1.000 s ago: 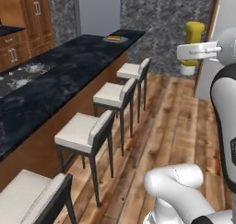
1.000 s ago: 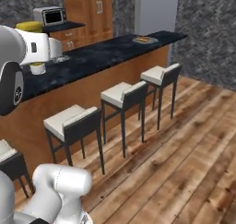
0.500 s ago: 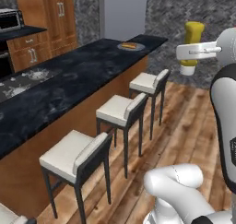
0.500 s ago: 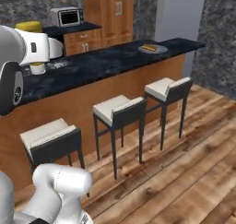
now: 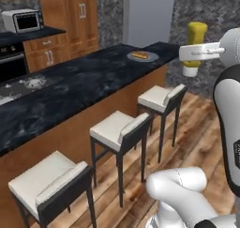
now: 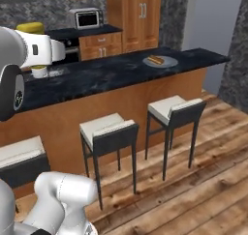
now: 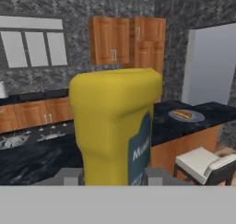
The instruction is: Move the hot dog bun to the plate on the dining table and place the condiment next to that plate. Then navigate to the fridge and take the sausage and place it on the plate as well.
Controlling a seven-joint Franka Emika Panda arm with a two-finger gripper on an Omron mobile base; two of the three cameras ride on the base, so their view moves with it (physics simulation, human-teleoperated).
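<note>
My gripper (image 7: 114, 177) is shut on the condiment (image 7: 115, 126), a yellow mustard bottle held up in the air. The bottle (image 5: 197, 34) hangs to the right of the counter's far end, white cap pointing down. In the right base view its yellow body (image 6: 30, 27) sticks out above my hand. The hot dog bun (image 5: 139, 55) lies on a grey plate (image 5: 152, 58) near the far end of the dark dining counter (image 5: 84, 81). Bun (image 6: 155, 60) and plate (image 6: 170, 63) also show from the right, and ahead of the hand sits the same plate (image 7: 196, 117). The sausage is out of view.
The grey fridge (image 5: 147, 16) stands behind the counter's far end. Three white stools (image 5: 119, 128) line the counter over a wooden floor (image 5: 197, 142). A microwave (image 5: 23, 20) and wooden cabinets (image 5: 79, 16) sit at the back.
The whole picture has shifted as the base drove along the counter; the plate end and the fridge are now nearer. The bottle stays held in the gripper.
</note>
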